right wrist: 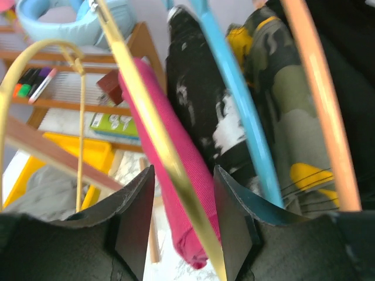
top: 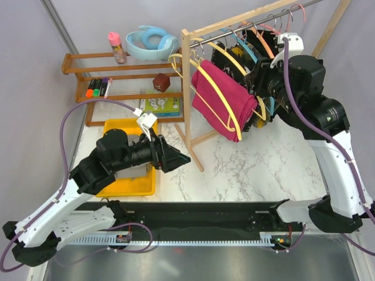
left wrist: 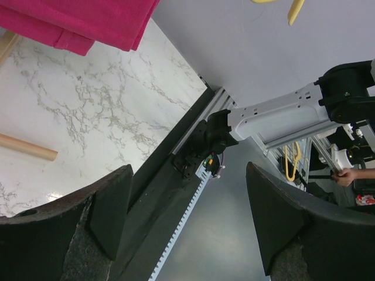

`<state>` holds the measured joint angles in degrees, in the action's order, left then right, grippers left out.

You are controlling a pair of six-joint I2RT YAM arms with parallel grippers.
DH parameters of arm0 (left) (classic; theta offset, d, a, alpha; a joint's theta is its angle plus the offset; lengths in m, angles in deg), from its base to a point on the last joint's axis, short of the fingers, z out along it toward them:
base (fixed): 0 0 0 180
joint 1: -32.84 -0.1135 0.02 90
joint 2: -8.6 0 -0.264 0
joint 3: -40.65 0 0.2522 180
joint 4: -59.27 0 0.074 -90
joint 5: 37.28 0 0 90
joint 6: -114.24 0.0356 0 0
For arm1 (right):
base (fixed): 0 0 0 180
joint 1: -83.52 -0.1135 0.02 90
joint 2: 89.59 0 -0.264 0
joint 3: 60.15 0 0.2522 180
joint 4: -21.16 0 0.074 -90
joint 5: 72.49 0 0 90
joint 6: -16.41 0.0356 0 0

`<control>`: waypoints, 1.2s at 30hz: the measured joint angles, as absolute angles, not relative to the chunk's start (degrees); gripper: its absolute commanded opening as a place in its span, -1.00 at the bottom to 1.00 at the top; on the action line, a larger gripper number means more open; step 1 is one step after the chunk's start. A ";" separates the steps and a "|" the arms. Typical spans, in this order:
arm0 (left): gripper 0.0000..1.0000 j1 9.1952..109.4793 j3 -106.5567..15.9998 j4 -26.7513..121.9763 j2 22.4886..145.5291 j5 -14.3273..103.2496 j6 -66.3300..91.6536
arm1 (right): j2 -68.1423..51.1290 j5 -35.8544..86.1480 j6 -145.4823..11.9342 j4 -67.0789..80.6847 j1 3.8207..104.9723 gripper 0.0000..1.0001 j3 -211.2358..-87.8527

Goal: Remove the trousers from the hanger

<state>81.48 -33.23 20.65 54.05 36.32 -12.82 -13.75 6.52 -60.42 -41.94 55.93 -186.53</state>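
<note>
Magenta trousers [top: 218,93] hang folded over a yellow hanger [top: 229,111] at the front of the clothes rail [top: 258,20]. Behind them hang black speckled trousers [right wrist: 202,105] on a blue hanger [right wrist: 234,99] and camouflage trousers [right wrist: 281,99] by an orange hanger [right wrist: 322,99]. My right gripper [right wrist: 183,175] is open, and the yellow hanger's bar [right wrist: 167,158] and the magenta cloth [right wrist: 181,199] pass between its jaws. It also shows in the top view [top: 256,108]. My left gripper [top: 179,159] is open and empty, high over the table, left of the rack. The magenta trousers [left wrist: 76,20] lie above it.
The wooden rack frame [top: 187,76] has a foot [top: 190,146] running across the marble table. A yellow bin [top: 126,186] holding grey cloth [right wrist: 41,193] sits under my left arm. A wooden shelf [top: 117,88] with markers, a bottle and a blue ring stands at the back left.
</note>
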 measured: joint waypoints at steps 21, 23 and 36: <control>0.68 81.48 -32.99 20.76 53.97 36.67 -12.84 | -21.23 17.82 -60.33 -35.28 57.85 -0.13 -172.91; 0.68 81.48 -32.99 20.76 53.97 36.67 -12.84 | -21.21 18.35 -60.33 -34.82 57.90 -0.15 -172.82; 0.67 81.48 -32.92 20.76 53.64 36.67 -12.86 | -20.84 21.06 -59.17 -30.40 58.31 -0.33 -171.18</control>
